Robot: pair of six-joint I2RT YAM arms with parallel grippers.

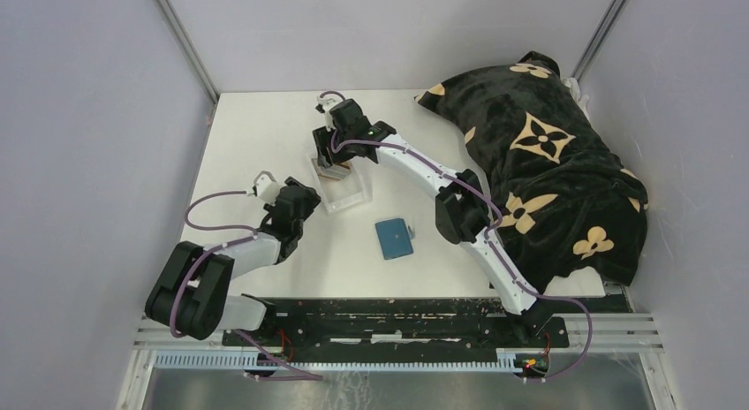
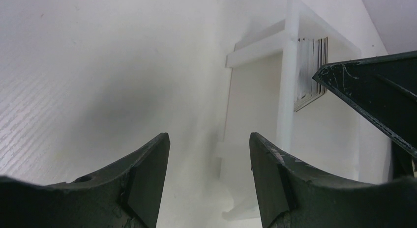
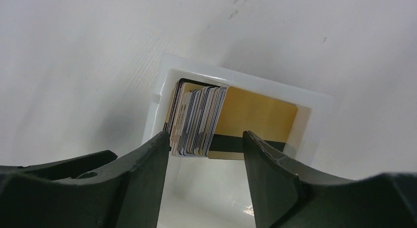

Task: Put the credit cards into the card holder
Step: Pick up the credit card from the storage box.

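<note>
Top external view: white surface (image 1: 265, 136) with a clear plastic rectangular tray (image 1: 351, 198) left of centre, toward the far edge. Credit cards (image 1: 334, 170), a small stack of thin cards, sit at the tray's far end. None are in the card holder. The teal-blue squarish wallet (image 1: 395, 239) lies closed and flat near the middle of the surface, on the near-right side of the tray, apart from it and from both arms. A black blanket with a tan flower pattern (image 1: 548, 163) is heaped over the right side of the surface.

Right wrist view: right hand (image 3: 204, 137) is over the far end of the tray (image 3: 314, 98), jaws apart on either side of the stack. The cards (image 3: 196, 120) stand on edge, mixed pale and dark edges, with a gold card with a black stripe on the outer right. One fingertip (image 3: 160, 144) is right at the stack's left edge; can't tell if it touches. The other fingertip is clear of the stack, so the cards are not clamped.

Left wrist view: left hand (image 2: 209, 139) is low over the surface just beside the tray (image 2: 290, 66), jaws well apart with nothing between them. Card edges (image 2: 312, 71) show through the tray wall, and a dark finger of the right hand (image 2: 373, 95) comes in from the right.
</note>
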